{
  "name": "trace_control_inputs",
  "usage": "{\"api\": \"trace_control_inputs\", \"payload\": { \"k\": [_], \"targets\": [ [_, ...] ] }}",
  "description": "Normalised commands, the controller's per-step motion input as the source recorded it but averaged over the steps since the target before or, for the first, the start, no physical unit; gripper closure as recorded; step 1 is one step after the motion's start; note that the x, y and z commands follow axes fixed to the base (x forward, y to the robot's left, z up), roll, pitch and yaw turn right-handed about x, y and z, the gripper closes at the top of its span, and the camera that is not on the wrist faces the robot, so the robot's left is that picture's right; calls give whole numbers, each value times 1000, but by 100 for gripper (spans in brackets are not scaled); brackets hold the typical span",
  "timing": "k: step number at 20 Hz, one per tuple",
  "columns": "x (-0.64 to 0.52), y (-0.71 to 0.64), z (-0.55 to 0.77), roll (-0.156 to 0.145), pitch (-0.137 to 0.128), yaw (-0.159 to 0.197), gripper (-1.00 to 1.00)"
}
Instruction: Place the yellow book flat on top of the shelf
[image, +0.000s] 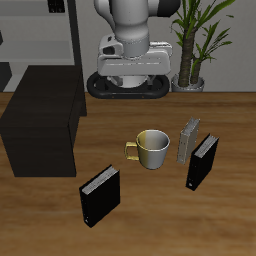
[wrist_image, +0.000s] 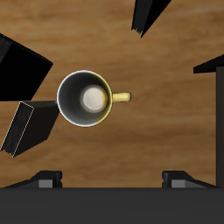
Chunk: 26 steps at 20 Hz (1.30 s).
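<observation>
The yellow book (image: 188, 141) stands upright on the table beside the mug, thin and pale with greyish edges. It looks dark in the wrist view (wrist_image: 29, 129). The shelf (image: 42, 118) is a large matte black box across the table from the book; its edge shows in the wrist view (wrist_image: 212, 109). My gripper (wrist_image: 112, 179) is open and empty, with its fingertips (wrist_image: 45, 179) wide apart. It hangs high above the table, over the mug and apart from the book. In the exterior view the fingers are hidden against the arm.
A mostly white mug (image: 152, 148) with a yellow handle stands mid-table. One black book (image: 203, 162) stands next to the yellow book, another (image: 99, 195) near the table's front edge. A potted plant (image: 195, 45) stands at the back.
</observation>
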Motion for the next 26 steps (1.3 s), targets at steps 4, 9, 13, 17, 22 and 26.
{"api": "trace_control_inputs", "payload": {
  "k": [4, 9, 13, 17, 22, 26],
  "targets": [
    [-56, 84, 42, -28, -33, -4, -100],
    [-30, 136, 7, -23, -31, -3, -100],
    [11, 277, -23, -20, -38, -35, -100],
    [-8, 283, -49, -13, -18, -31, -100],
    [27, 442, -142, 0, -19, -42, -100],
    [-9, 518, -267, 26, 8, 0, -100]
  ]
}}
